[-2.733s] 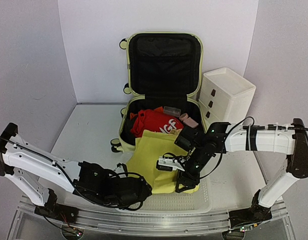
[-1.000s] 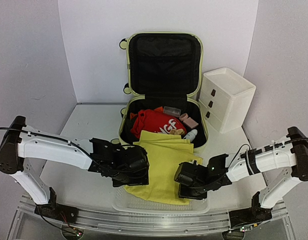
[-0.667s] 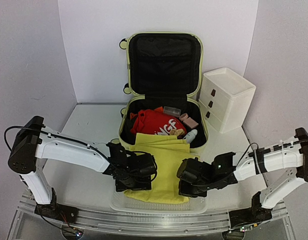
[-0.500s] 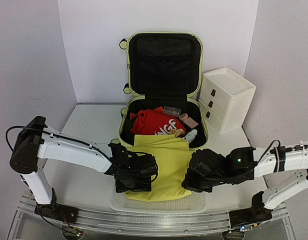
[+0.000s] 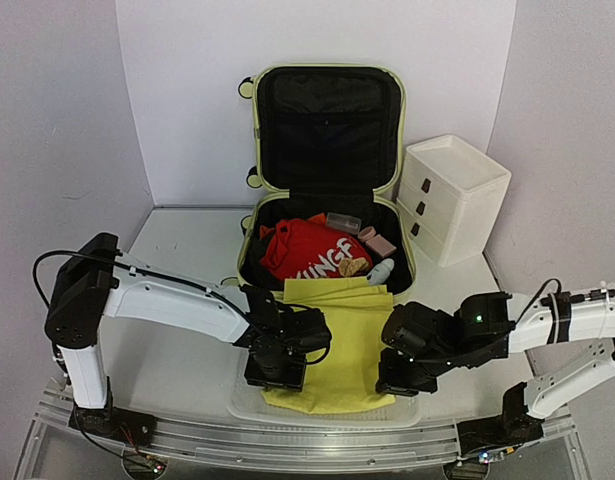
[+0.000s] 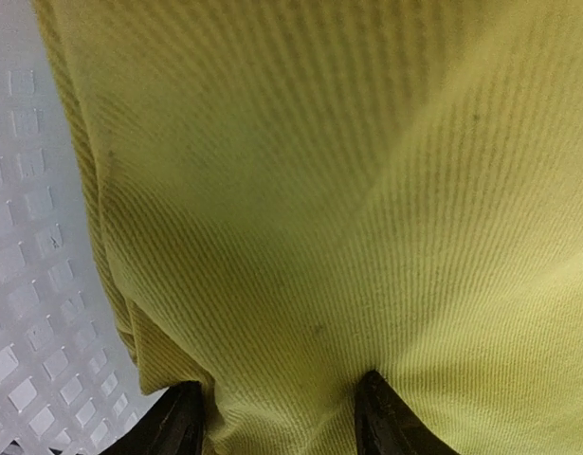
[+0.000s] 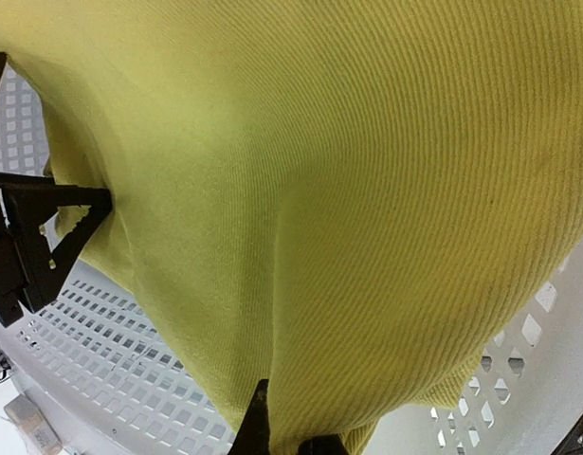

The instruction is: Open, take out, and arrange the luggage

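Note:
The luggage (image 5: 328,69), a pale yellow-green suitcase, stands open at the back with its black-lined lid upright. A red garment (image 5: 312,250) and small items lie inside. A yellow cloth (image 5: 337,330) runs from the suitcase's front edge down into the white mesh basket (image 5: 239,398). My left gripper (image 5: 277,372) presses on the cloth's near left corner. Its jaws stand apart, with yellow cloth (image 6: 319,190) bulging between the left gripper (image 6: 277,422) fingertips. My right gripper (image 5: 397,382) is at the near right corner. The right gripper (image 7: 286,438) is shut on a fold of the yellow cloth (image 7: 348,171).
A white three-drawer box (image 5: 452,195) stands right of the suitcase. The basket's mesh floor (image 7: 111,332) shows under the cloth, and mesh (image 6: 26,313) lies left of it. The left arm's black fingers (image 7: 35,237) show in the right wrist view.
The right gripper has closed on the cloth's right corner. The left gripper slid right and nearer onto the left corner, its jaws narrowing. The cloth was drawn nearer, uncovering more of the red garment.

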